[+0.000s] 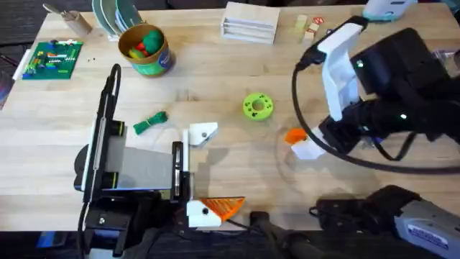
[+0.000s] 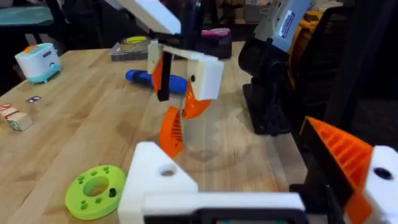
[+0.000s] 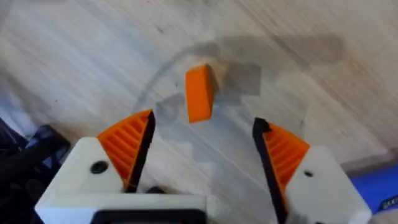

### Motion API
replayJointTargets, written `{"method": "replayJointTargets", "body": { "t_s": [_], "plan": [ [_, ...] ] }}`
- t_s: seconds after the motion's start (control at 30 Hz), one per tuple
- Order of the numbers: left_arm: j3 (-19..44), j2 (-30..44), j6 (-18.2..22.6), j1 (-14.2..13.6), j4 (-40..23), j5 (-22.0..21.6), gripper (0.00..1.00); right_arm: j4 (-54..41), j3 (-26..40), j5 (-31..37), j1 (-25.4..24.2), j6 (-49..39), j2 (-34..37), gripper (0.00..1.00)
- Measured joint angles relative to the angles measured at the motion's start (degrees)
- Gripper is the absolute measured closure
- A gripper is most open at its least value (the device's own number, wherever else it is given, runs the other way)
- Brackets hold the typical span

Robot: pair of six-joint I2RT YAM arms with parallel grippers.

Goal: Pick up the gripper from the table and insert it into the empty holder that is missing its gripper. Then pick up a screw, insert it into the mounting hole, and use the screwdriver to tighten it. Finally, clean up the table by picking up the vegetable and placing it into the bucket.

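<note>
The gripper [image 3: 199, 93], a small loose orange wedge, stands on the table right of centre [image 1: 294, 134]. My right gripper [image 3: 202, 140] hangs just over it, open, with its orange ribbed pads [image 3: 127, 146] on either side and not touching it. The left wrist view shows the same wedge [image 2: 171, 132] under the right gripper [image 2: 186, 93]. My left gripper [image 1: 205, 173] lies open near the front. Its far finger is the bare white holder [image 1: 203, 134] [image 2: 155, 180]; its near finger carries an orange pad [image 1: 226, 208]. The green vegetable [image 1: 149, 122] lies left of the holder. The bucket [image 1: 146, 50] stands at the back left.
A green disc with holes [image 1: 257, 106] [image 2: 94, 190] lies between the two grippers. A green toy-brick baseplate sits at the far left and a white box [image 1: 250, 21] at the back. The bucket holds red, yellow and green toys. A blue object [image 2: 149, 78] lies to the right of the right gripper.
</note>
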Motion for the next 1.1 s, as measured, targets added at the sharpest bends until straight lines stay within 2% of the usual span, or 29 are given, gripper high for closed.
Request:
{"method": "replayJointTargets", "body": {
  "t_s": [0.27,0.47,0.83,0.93,1.1],
  "plan": [
    [0.0,0.0,0.0,0.0,0.0,-0.3,0.008,3.8,0.0,0.0,0.0,-0.3,6.7,0.051],
    [0.0,0.0,0.0,0.0,0.0,-4.7,0.008,4.0,0.0,0.0,0.0,-0.3,8.0,0.105],
    [0.0,0.0,0.0,0.0,0.0,-10.7,0.008,5.2,0.0,0.2,0.0,-0.5,7.9,0.369],
    [0.0,0.0,0.0,0.0,0.0,-11.2,0.008,5.3,0.0,0.2,0.0,-0.5,8.0,0.553],
    [0.0,0.0,0.0,0.0,0.0,-11.7,0.008,5.2,0.0,0.2,0.0,-0.5,8.0,0.706]
  ]
}}
